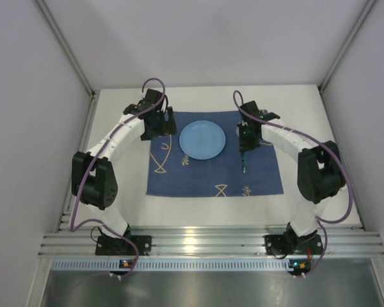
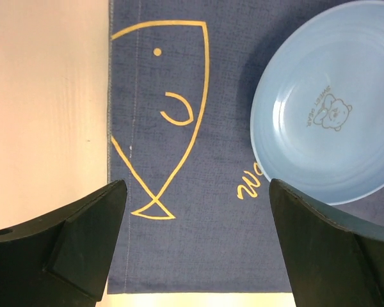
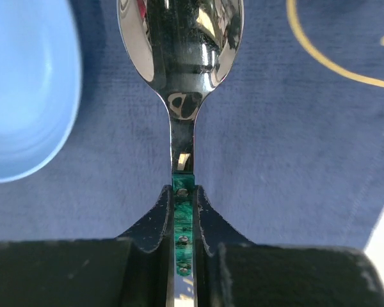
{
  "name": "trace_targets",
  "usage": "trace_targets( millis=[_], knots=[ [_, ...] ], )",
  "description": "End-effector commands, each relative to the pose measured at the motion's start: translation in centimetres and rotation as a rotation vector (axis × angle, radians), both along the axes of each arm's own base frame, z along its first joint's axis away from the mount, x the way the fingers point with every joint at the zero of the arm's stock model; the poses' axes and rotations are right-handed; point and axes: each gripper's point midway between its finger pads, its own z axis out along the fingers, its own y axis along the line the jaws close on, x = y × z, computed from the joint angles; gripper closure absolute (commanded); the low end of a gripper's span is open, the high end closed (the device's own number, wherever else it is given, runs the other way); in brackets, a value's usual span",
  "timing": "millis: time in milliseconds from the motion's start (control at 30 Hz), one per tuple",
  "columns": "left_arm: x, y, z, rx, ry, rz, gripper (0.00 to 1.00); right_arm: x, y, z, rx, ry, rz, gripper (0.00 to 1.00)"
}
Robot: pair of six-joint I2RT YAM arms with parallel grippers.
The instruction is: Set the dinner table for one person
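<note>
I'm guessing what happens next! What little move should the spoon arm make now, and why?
Probably lower the spoon onto the mat: the right gripper is shut on its green handle, and the spot beneath, beside the plate, is bare.

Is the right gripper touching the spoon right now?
Touching. The right wrist view shows the right gripper clamped on the spoon, pressing both sides of its green handle with no gap.

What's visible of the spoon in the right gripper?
The spoon has a mirror-polished metal bowl and neck and a green riveted handle. The right gripper is shut on the handle, with the bowl pointing out beyond it. It is over the blue mat, beside the light blue plate; whether it touches the mat is unclear.
</note>
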Motion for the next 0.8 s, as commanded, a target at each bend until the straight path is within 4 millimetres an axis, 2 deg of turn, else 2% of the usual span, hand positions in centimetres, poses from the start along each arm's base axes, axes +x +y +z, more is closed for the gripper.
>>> trace_targets(
  millis=[0,33,133,200,233,267,300,367,433,500,567,600,633,667,700,733,767],
  knots=[
    [-1.1,1.5,1.2,0.026,-0.031,0.052,0.02,2.8,1.7,0.1,0.065,-0.045,0.001,1.0],
    [-1.4,1.7,1.6,0.025,-0.042,0.058,0.02,2.9,2.1,-0.8,0.069,-0.02,0.01,1.0],
    [-2.5,2.2,1.1,0.028,-0.031,0.074,0.02,3.0,2.3,-1.7,0.074,0.004,0.008,1.0],
    [-3.2,2.4,1.0,0.024,-0.033,0.081,0.02,2.9,2.3,-2.1,0.07,0.012,0.004,0.94],
    [-3.4,2.5,0.9,0.024,-0.033,0.085,0.02,2.9,2.2,-1.9,0.071,0.009,0.004,0.78],
    [-3.6,2.6,1.2,0.02,-0.042,0.086,0.02,2.9,2.2,-1.8,0.071,0.006,0.002,0.68],
    [-3.9,2.7,1.0,0.023,-0.036,0.09,0.02,3.0,2.3,-1.6,0.08,0.003,-0.001,0.53],
    [-4.1,2.7,1.1,0.018,-0.038,0.091,0.02,3.2,2.5,-0.7,0.091,-0.014,0.0,0.43],
    [-4.1,2.6,1.1,0.011,-0.039,0.091,0.02,3.6,2.6,1.0,0.107,-0.044,-0.009,0.35],
    [-3.8,2.5,1.4,0.007,-0.047,0.091,0.02,3.7,2.3,2.6,0.118,-0.067,-0.013,0.34],
    [-3.6,2.3,1.5,0.0,-0.05,0.084,0.02,3.8,0.7,4.9,0.119,-0.117,-0.05,0.32],
    [-3.4,2.2,1.4,0.003,-0.048,0.076,0.02,3.2,-0.4,4.8,0.109,-0.113,-0.073,0.31],
    [-3.3,2.0,1.4,-0.002,-0.046,0.069,0.02,2.8,-1.6,6.4,0.112,-0.152,-0.098,0.3],
    [-3.2,1.8,1.2,-0.009,-0.04,0.062,0.02,2.8,-4.0,6.6,0.107,-0.16,-0.154,0.3],
    [-3.2,1.6,1.0,-0.01,-0.035,0.055,0.02,1.6,-5.7,5.4,0.088,-0.131,-0.189,0.28],
    [-3.1,1.5,0.6,-0.011,-0.028,0.049,0.02,0.9,-7.5,6.5,0.08,-0.165,-0.228,0.24],
    [-3.1,1.2,0.4,-0.017,-0.021,0.041,0.02,0.4,-10.6,6.1,0.056,-0.162,-0.31,0.22]
  ],
)
